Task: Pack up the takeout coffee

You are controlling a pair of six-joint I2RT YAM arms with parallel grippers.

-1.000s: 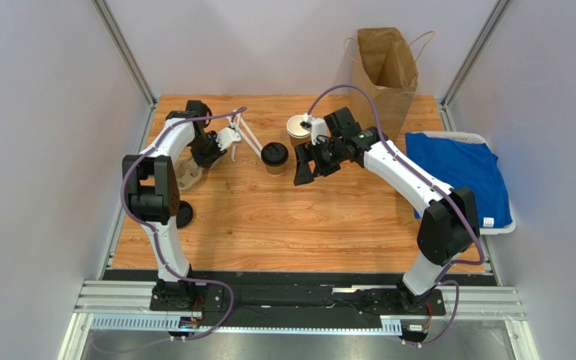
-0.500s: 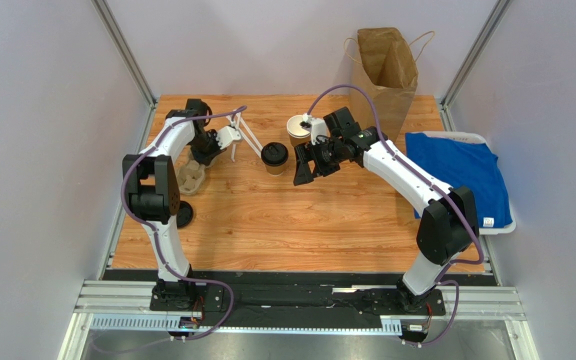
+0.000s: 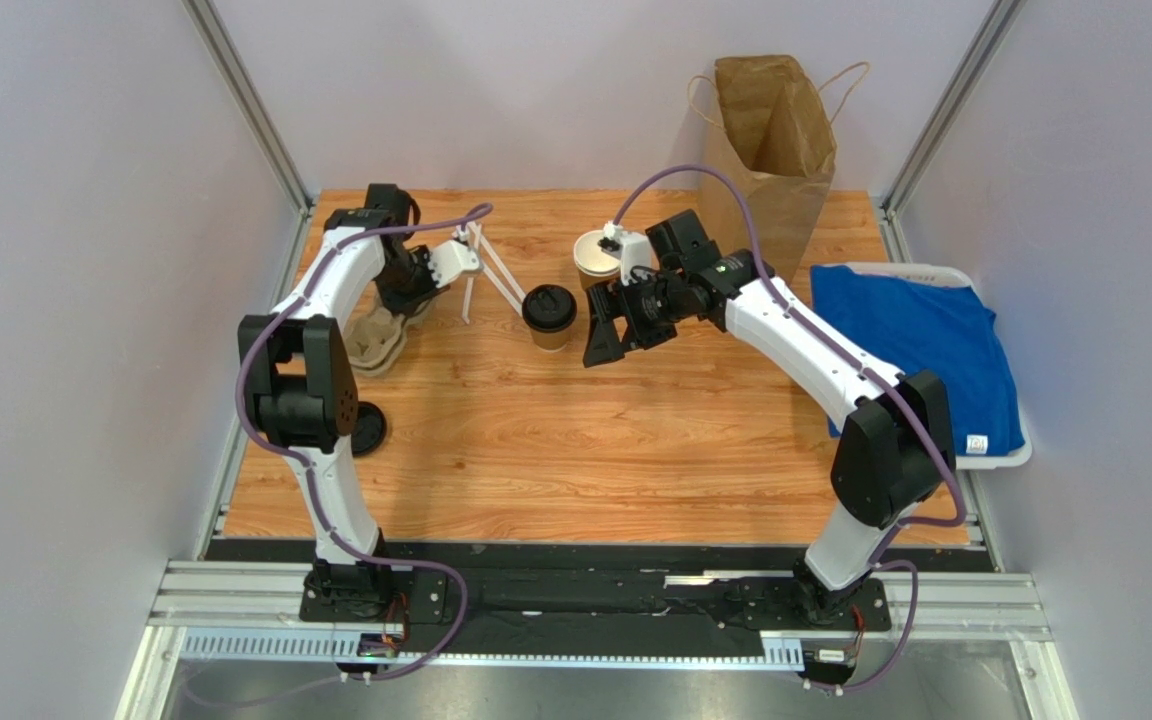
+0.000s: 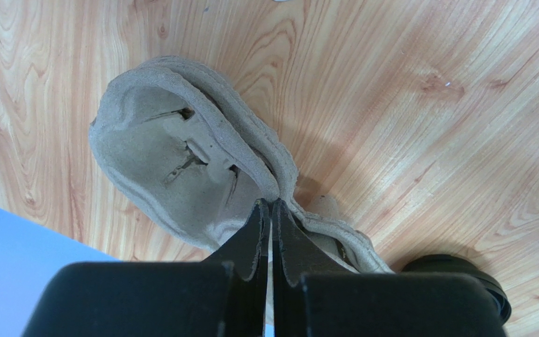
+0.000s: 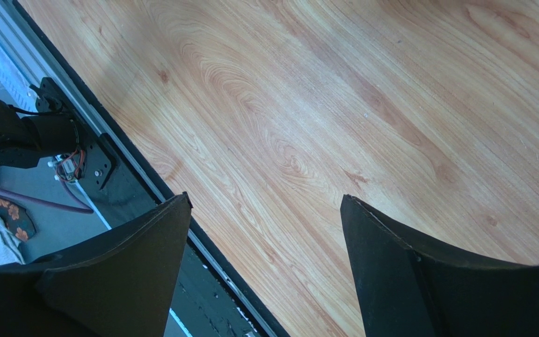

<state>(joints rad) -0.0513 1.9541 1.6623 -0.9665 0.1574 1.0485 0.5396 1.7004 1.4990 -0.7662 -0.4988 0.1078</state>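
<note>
The takeout coffee [image 3: 548,312], a small brown cup with a black lid, stands upright mid-table. My right gripper [image 3: 608,342] hangs open just right of it, apart from it; the right wrist view shows only bare wood between its fingers [image 5: 265,203]. My left gripper [image 4: 271,205] is shut on the middle ridge of the grey-brown pulp cup carrier [image 4: 174,154], at the table's left [image 3: 369,339]. A lidless brown cup [image 3: 594,252] stands behind the right wrist, partly hidden.
An open brown paper bag [image 3: 770,143] stands upright at the back right. A blue cloth [image 3: 920,353] lies in a white tray at the right edge. A loose black lid [image 3: 366,431] lies on the left of the table, also in the left wrist view as a black lid [image 4: 462,270].
The left gripper has shut on the pulp carrier and drawn it slightly toward the back left. The right gripper has edged a little left, still open.
</note>
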